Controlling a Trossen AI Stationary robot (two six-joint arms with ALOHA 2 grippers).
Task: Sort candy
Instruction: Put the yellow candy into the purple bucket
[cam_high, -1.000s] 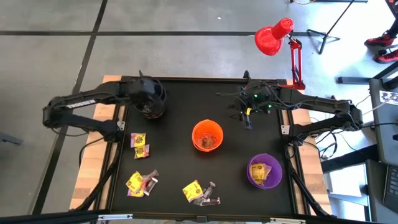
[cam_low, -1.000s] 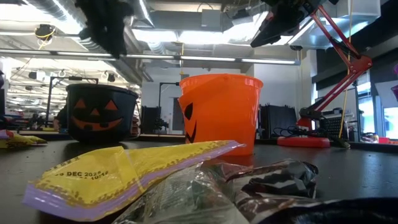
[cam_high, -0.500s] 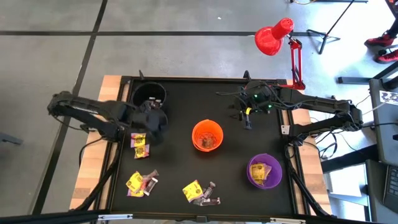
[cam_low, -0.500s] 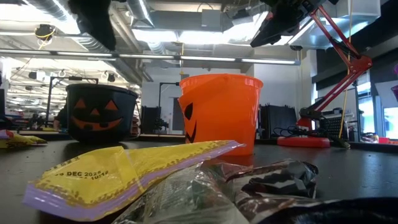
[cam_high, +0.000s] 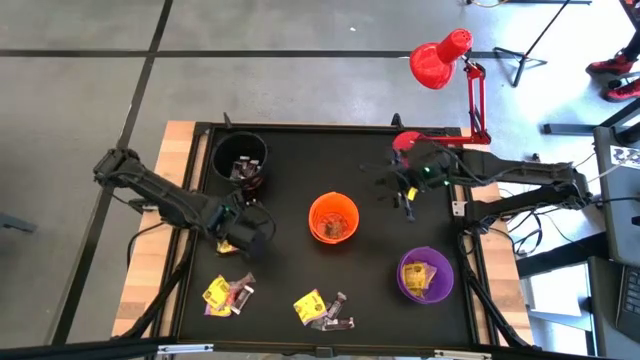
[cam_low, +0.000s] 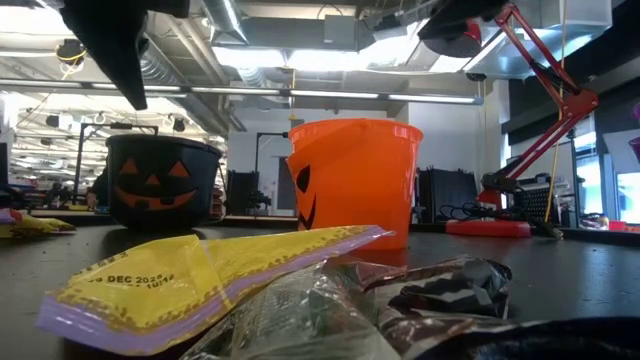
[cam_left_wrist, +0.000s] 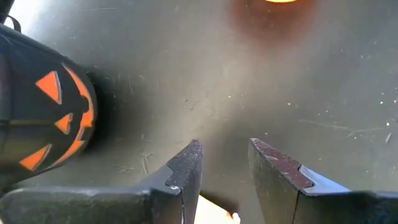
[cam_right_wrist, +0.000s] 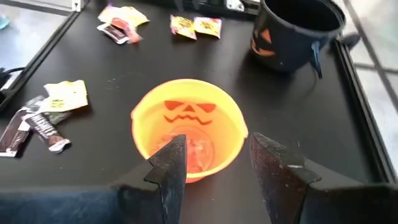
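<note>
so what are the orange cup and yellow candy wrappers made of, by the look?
Orange cup: likely moulded plastic, smooth, slightly glossy, with a printed pumpkin face. Yellow candy wrapper: probably thin plastic film, shiny and creased, with a crimped edge and printed date.

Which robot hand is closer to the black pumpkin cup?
The left one. The left gripper hangs just in front of the black cup, over the table's left side. The right gripper is farther off, beyond the orange cup.
</note>
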